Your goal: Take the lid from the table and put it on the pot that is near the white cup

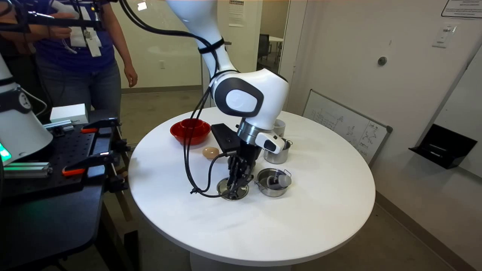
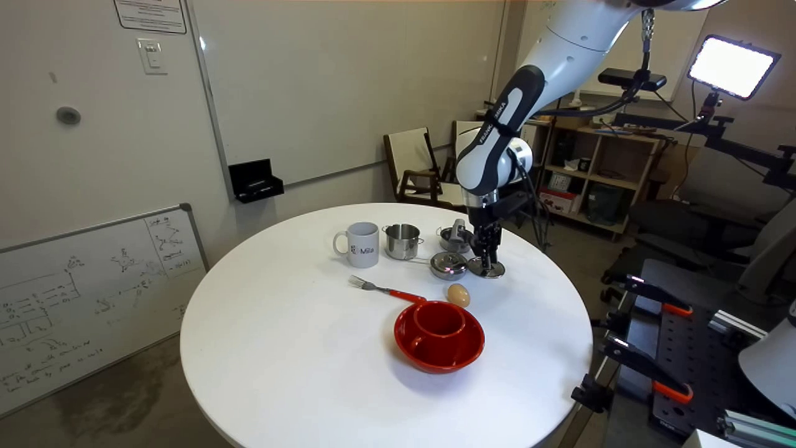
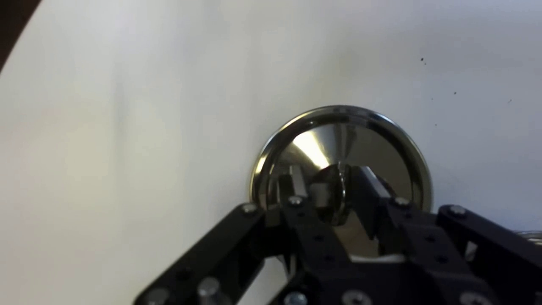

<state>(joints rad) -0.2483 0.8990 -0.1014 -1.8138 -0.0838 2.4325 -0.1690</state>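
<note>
The silvery round lid (image 3: 368, 144) lies flat on the table in the wrist view, and it also shows in both exterior views (image 1: 222, 186) (image 2: 498, 271). My gripper (image 3: 331, 186) is low over the lid, fingers pointing down. Its two fingers stand apart on either side of the lid's centre knob; the right finger is close beside the knob, with a gap at the left finger. Contact cannot be told. The small steel pot (image 2: 402, 242) stands open beside the white cup (image 2: 363, 244). In an exterior view, the arm partly covers the pot (image 1: 276, 156) and cup (image 1: 279, 127).
A wider steel pot (image 1: 272, 190) holding a grey object stands close beside the lid. A round metal dish with a handle (image 2: 448, 266) nearly touches the lid. An egg (image 2: 459, 295), a red-handled fork (image 2: 407, 296) and a red bowl (image 2: 435, 361) with a red cup are nearby.
</note>
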